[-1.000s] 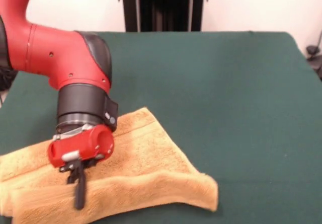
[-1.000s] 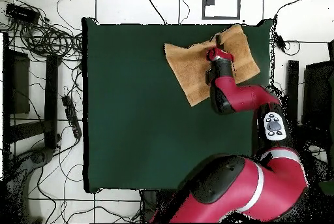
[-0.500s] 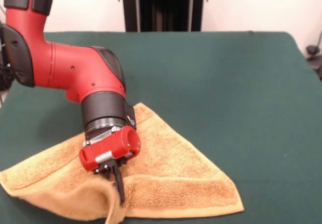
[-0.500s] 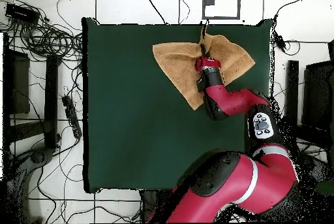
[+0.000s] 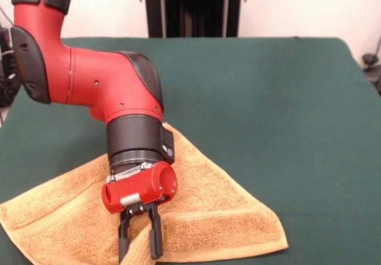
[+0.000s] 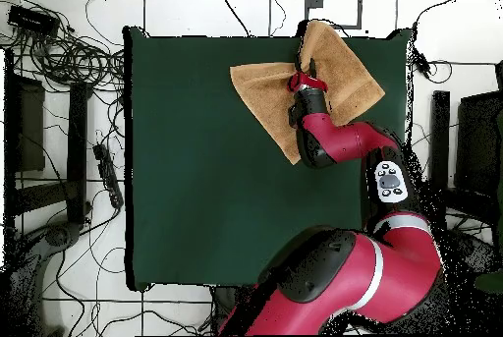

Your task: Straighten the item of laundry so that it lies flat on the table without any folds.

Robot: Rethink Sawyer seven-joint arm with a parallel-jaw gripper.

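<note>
The item of laundry (image 5: 208, 181), an orange-tan terry towel, lies near the front left of the green table (image 5: 268, 98). Its near edge is doubled over in a band, and a raised ridge of cloth stands at the front. My gripper (image 5: 140, 240) slants forward over that ridge, open, with one finger on each side of it. In the overhead view the towel (image 6: 270, 97) lies at the table's (image 6: 196, 156) top edge, with one part reaching past that edge, and the gripper (image 6: 303, 66) is above its middle.
The towel sits close to the table's edge in both views. A black stand (image 5: 193, 6) rises behind the far side. Cables (image 6: 69, 48) and dark equipment lie on the floor beside the table.
The gripper carried the towel's near edge to the right, dragging the cloth with it, and its fingers have since parted. The cloth it pinched now stands as a ridge between them.
</note>
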